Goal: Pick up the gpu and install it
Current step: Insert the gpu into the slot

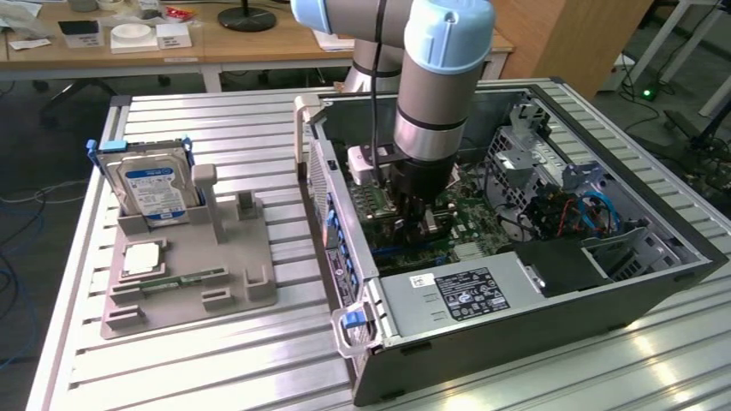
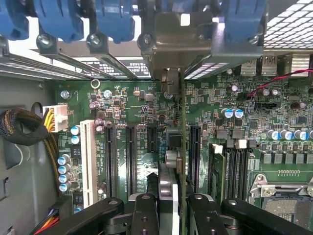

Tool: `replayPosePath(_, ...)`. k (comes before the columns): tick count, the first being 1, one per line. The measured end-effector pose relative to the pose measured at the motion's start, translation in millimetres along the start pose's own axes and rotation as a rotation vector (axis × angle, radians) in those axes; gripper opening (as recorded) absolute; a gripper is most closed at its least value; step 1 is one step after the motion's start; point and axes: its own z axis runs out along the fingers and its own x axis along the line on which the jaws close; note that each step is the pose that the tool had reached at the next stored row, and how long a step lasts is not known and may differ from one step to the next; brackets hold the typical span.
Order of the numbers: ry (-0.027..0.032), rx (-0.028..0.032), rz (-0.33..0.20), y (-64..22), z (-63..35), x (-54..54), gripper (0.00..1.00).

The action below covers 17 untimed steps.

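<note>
You are looking at a task that is well along: the gpu (image 2: 182, 147) is already off the grey fixture (image 1: 188, 282) on the table (image 1: 205, 368) and down inside the open computer case (image 1: 639, 282), standing on edge over the motherboard (image 2: 142, 98). Its silver end bracket (image 2: 183, 44) is sitting up against the rear slot frame on the exterior view's left side of the case. You cannot tell whether the card is seated fully in its slot, so the install is not confirmed. The tool (image 2: 168, 205) is clenching the gpu's near upper edge, with its black fingers (image 2: 144, 210) pressing on either side. The hard drive (image 1: 154, 188) is standing untouched in the fixture.
</note>
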Motion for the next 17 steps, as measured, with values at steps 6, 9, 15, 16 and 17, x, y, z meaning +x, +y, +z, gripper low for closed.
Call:
replayPosePath(6, -0.0001, 0.0001, 0.0, 0.0, 1.0, 0.0, 0.28)
replayPosePath(9, -0.0001, 0.0, 0.0, 0.1, 1.7, 0.0, 0.28)
replayPosePath(15, 0.0001, 0.0, 0.0, 0.1, 2.4, 0.0, 0.28)
replayPosePath(16, 0.0, 0.0, 0.0, 0.1, 2.4, 0.0, 0.28)
replayPosePath(17, 0.0, 0.0, 0.0, 0.1, 2.4, 0.0, 0.28)
